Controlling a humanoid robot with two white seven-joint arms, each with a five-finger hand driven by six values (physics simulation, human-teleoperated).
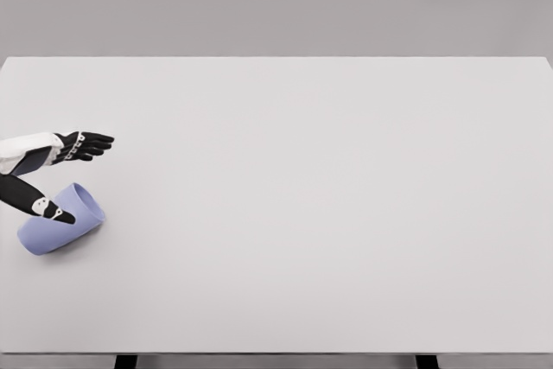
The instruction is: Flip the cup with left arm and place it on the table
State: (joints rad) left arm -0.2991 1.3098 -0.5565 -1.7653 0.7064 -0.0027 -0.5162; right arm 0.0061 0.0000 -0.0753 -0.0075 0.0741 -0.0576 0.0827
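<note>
Looking down from the head view, I find the cup (pixel 60 220) lying on its side near the left edge of the table (pixel 328 213), toward the front corner. Its long axis runs diagonally, the base low and left, the rim end up and to the right. My left hand (pixel 65 170) comes in from the left edge and sits over and behind the cup. The fingers (pixel 91 143) reach out fairly straight above the cup's far side, not curled round anything, while the thumb (pixel 54 211) lies against the cup's upper wall near the rim end. So the hand is spread wide, bracketing the cup but not clamped on it; only the thumb looks to be in contact, and I can't be certain even of that. The right arm is nowhere in view. My guess is that the next thing needed is to close the fingers down across the cup's axis, so it can be lifted and turned upright.
</note>
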